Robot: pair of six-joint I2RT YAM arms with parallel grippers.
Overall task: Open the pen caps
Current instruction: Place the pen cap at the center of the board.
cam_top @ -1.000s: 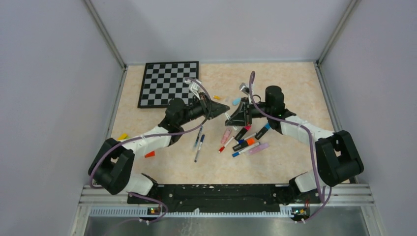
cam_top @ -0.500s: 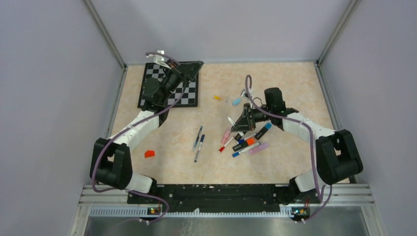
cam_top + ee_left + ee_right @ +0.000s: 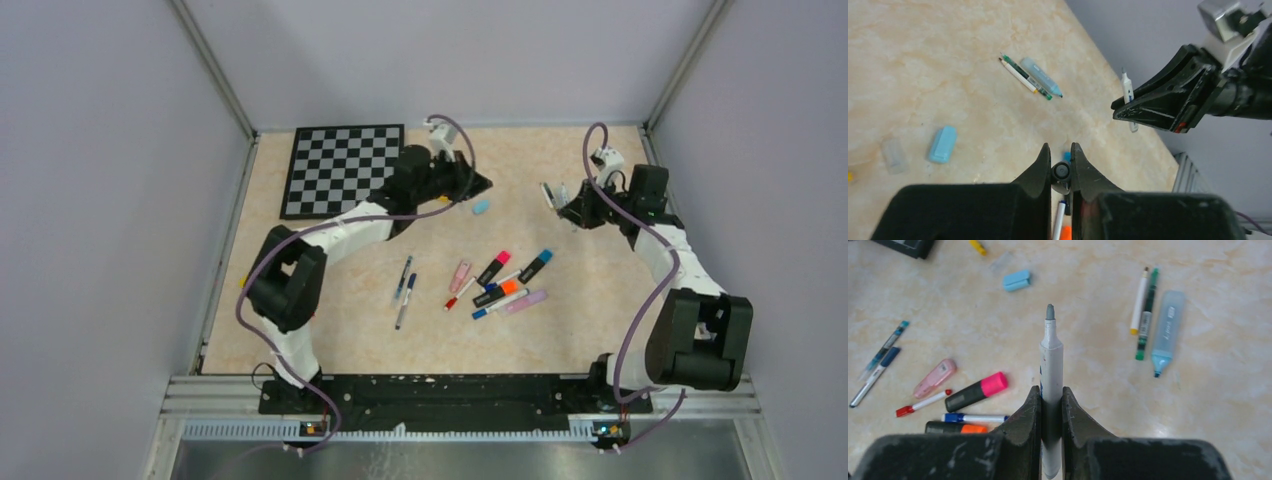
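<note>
Top, left-wrist and right-wrist views, both arms reached toward the far half of the table (image 3: pixel 330 330). I saw the left gripper (image 3: pixel 1060 150) pinched on a small dark cap (image 3: pixel 1061 172), held end-on between its jaws. The right gripper (image 3: pixel 1051 390) was clamped on the barrel of an uncapped white marker (image 3: pixel 1050 355), its grey tip pointing away from the wrist. A loose light blue cap (image 3: pixel 481 207) lay on the table just beside the left gripper.

The remaining capped pens lay in a cluster (image 3: pixel 500 282) on the near side of both grippers, between them, slightly on the right arm's half of the table. I could not judge either gripper clearly nearer.

The relation I judged decisive concerned the pink-capped black marker (image 3: pixel 976 391). Its long axis ran diagonally, with the pink cap at the far end, turned toward the right gripper. From the right wrist it lay low and left of the jaws. A blue-capped marker (image 3: pixel 536 266) lay roughly parallel to it, just beside it on the right.

Both grippers were occupied, so I judged that cap and marker had to be set down first. Either gripper would then need to descend toward me, with the jaws turned across the marker's diagonal.
</note>
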